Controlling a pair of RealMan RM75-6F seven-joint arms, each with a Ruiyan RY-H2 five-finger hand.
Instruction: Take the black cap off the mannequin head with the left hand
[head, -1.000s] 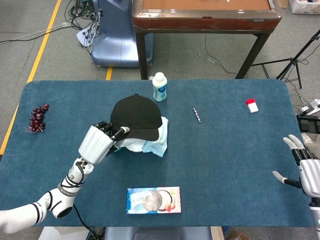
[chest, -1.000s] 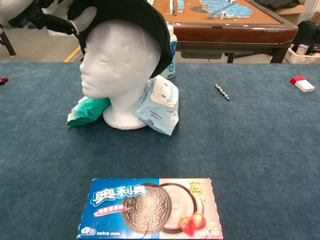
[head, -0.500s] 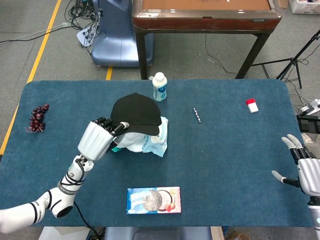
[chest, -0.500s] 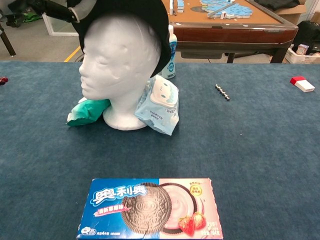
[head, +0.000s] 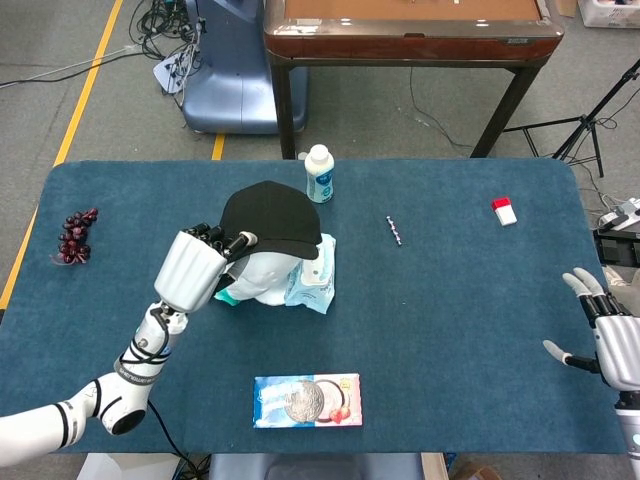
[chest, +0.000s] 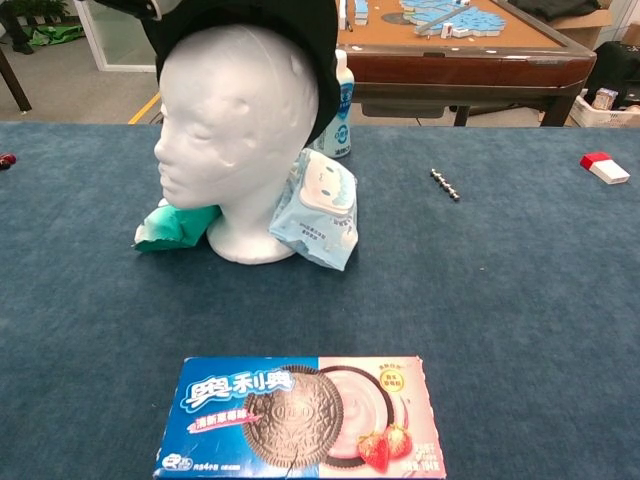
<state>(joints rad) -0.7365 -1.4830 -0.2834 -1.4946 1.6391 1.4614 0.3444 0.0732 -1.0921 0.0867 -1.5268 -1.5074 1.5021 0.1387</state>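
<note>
Bottle of white plastic with a blue label, standing upright and capped near the far edge of the table, just behind the mannequin head; contents hidden, label print too small to read. Beside the head's base, touching it, a pale blue soft pack printed with a cartoon face, sealed; on the other side a teal pouch, also touching the base.

Black cap: plain, matte, curved brim, tilted up at the front so the white foam forehead and face lie bare, crown draped over the top and back of the head, left of the table's centre. Brim pinched by the left hand, dark fingers curled round its edge, white forearm running toward the near left corner.

Right hand at the right edge, fingers spread, holding nothing.

Near the front edge, flat, a cookie box, blue on one half and pink on the other, showing a dark sandwich cookie, strawberries and white Chinese characters. Bunch of dark grapes at the left edge; small red and white box toward the far right corner; short beaded piece between that box and the bottle.
</note>
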